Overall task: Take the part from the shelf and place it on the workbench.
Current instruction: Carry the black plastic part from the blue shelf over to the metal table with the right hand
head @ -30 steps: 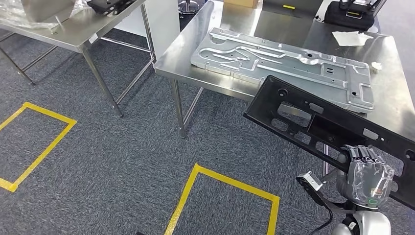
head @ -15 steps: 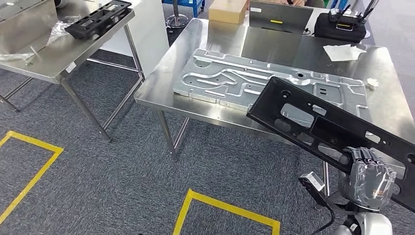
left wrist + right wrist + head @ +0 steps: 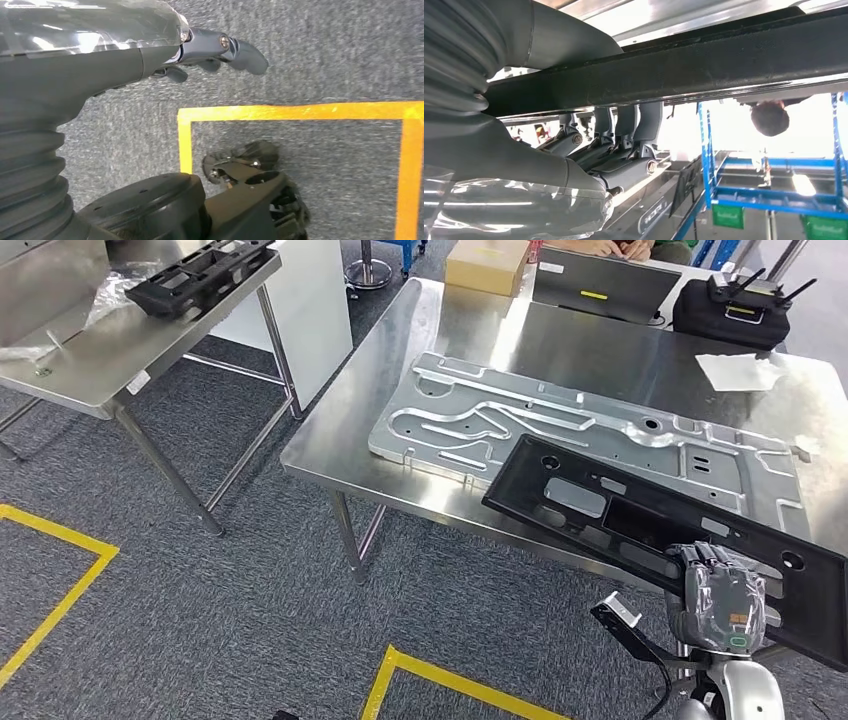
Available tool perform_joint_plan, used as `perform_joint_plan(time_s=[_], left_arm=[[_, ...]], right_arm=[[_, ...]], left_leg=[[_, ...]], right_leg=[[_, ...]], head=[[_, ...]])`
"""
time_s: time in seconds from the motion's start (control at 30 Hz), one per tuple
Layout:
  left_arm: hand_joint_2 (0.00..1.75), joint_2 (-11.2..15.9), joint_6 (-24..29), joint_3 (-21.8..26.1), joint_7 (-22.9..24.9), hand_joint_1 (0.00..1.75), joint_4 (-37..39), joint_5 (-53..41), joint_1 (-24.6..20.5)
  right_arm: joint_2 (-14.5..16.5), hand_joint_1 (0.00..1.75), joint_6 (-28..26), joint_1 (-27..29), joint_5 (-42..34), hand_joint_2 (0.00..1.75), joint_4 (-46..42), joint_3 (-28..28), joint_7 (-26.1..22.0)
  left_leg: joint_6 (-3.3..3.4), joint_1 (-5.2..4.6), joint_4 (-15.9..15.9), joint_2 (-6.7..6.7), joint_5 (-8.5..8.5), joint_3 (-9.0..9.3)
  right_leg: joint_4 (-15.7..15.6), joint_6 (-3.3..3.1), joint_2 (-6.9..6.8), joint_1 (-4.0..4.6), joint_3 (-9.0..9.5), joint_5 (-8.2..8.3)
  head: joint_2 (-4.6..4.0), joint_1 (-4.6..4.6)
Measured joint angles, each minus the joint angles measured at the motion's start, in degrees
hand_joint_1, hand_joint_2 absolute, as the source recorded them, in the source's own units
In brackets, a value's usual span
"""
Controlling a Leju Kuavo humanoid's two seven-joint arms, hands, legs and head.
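Observation:
A long black plastic part (image 3: 640,525) with several cutouts is gripped along its near edge by my right hand (image 3: 722,595), at the lower right of the head view. The part hangs tilted over the front edge of the steel workbench (image 3: 380,405) and overlaps the large silver metal panel (image 3: 560,430) lying there. In the right wrist view the fingers (image 3: 624,135) curl around the black part (image 3: 704,65), with the thumb on its other side. My left hand (image 3: 150,45) hangs over the carpet, fingers (image 3: 235,50) slightly curled and holding nothing.
A second steel table (image 3: 110,350) at the upper left carries another black part (image 3: 195,275). On the workbench's far side sit a cardboard box (image 3: 487,262), a laptop (image 3: 600,285), a black case (image 3: 735,315) and white paper (image 3: 742,370). Yellow tape (image 3: 460,680) marks the grey carpet.
The camera has moved closer to the workbench, which now sits lower and larger in view. The black part in my right hand now overlaps the silver panel's near edge.

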Motion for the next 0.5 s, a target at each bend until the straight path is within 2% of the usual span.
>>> perform_joint_plan(time_s=[0.03, 0.07, 0.1, 0.17, 0.23, 0.3, 0.37, 0.4, 0.43, 0.5], left_arm=[[1.75, -0.03, -0.01, 0.06, -0.02, 0.0, 0.02, 0.07, 0.05], [1.75, -0.03, 0.01, 0.13, -0.02, 0.0, 0.04, 0.13, 0.04], [1.75, -0.02, 0.03, 0.23, -0.01, 0.0, 0.07, 0.19, 0.04], [1.75, 0.04, 0.13, 0.45, 0.0, 0.0, 0.08, 0.3, -0.08], [1.75, 0.08, 0.1, 0.69, -0.22, 0.0, 0.08, 0.67, -0.15], [1.75, 0.09, -0.14, 1.09, -0.62, 0.0, 0.08, 1.32, -0.16], [1.75, 0.09, -0.3, 1.48, -0.92, 0.0, 0.08, 1.74, -0.04], [1.75, 0.09, -0.3, 1.58, -1.0, 0.0, 0.08, 1.81, 0.03], [1.75, 0.09, -0.28, 1.65, -1.04, 0.0, 0.08, 1.84, 0.07], [1.75, 0.13, -0.21, 1.87, -1.05, 0.0, 0.08, 1.86, 0.11]], right_arm=[[-0.19, 1.75, 0.17, 0.01, 0.01, 1.75, 0.19, 0.16, 0.14], [-0.37, 1.75, 0.31, 0.06, 0.01, 1.75, 0.32, 0.3, 0.26], [-0.51, 1.75, 0.4, 0.09, 0.01, 1.75, 0.42, 0.39, 0.36], [-0.77, 1.75, 0.51, 0.05, -0.01, 1.75, 0.5, 0.58, 0.49], [-0.93, 1.75, 0.59, -0.11, -0.07, 1.75, 0.54, 0.76, 0.55], [-1.01, 1.75, 0.76, -0.33, -0.15, 1.75, 0.65, 0.98, 0.56], [-1.03, 1.75, 0.91, -0.53, -0.2, 1.75, 0.95, 1.22, 0.54], [-1.04, 1.75, 0.91, -0.6, -0.21, 1.75, 1.15, 1.31, 0.54], [-1.04, 1.75, 0.86, -0.67, -0.2, 1.75, 1.34, 1.37, 0.54], [-1.04, 1.75, 0.56, -0.88, 0.19, 1.75, 1.57, 1.42, 0.65]], left_leg=[[-0.25, -0.03, -0.07, -0.1, -0.45, 0.49], [-0.58, -0.06, -0.21, -0.17, -0.82, 0.83], [-0.91, -0.11, -0.27, -0.21, -1.01, 1.07], [-1.58, -0.2, -0.15, -0.15, -1.19, 1.32], [-2.04, -0.23, 2.57, -0.02, -1.57, 0.16], [-2.38, -0.13, 9.05, 0.05, -3.51, -3.64], [-2.64, -0.06, 15.06, 0.07, -5.78, -8.12], [-2.65, -0.06, 15.76, 0.07, -5.6, -9.41], [-2.54, -0.07, 14.37, 0.07, -4.03, -9.71], [-1.83, -0.25, 7.21, 0.08, 1.69, -8.06]], right_leg=[[-2.59, -0.39, -0.12, 0.22, 0.14, 3.2], [-4.08, -0.83, -0.2, 0.44, 0.19, 5.67], [-4.45, -1.27, -0.23, 0.64, 0.16, 6.6], [-4.98, -2.09, -0.09, 0.57, 0.61, 6.48], [-5.57, -2.8, 0.01, 0.24, 1.58, 6.14], [-5.85, -3.36, 0.02, 0.17, 2.47, 5.63], [-5.86, -3.59, 0.06, 0.25, 3.25, 4.89], [-5.86, -3.6, 0.1, 0.3, 3.76, 4.47], [-5.86, -3.57, 0.14, 0.37, 4.36, 4.04], [-5.89, -3.46, 0.18, 0.5, 5.59, 3.11]], head=[[0.01, 0.03], [0.0, 0.03], [0.0, 0.03], [0.0, 0.02], [0.0, 0.01], [0.0, -0.01], [0.0, -0.01], [0.0, -0.01], [0.0, -0.01], [0.01, -0.01]])
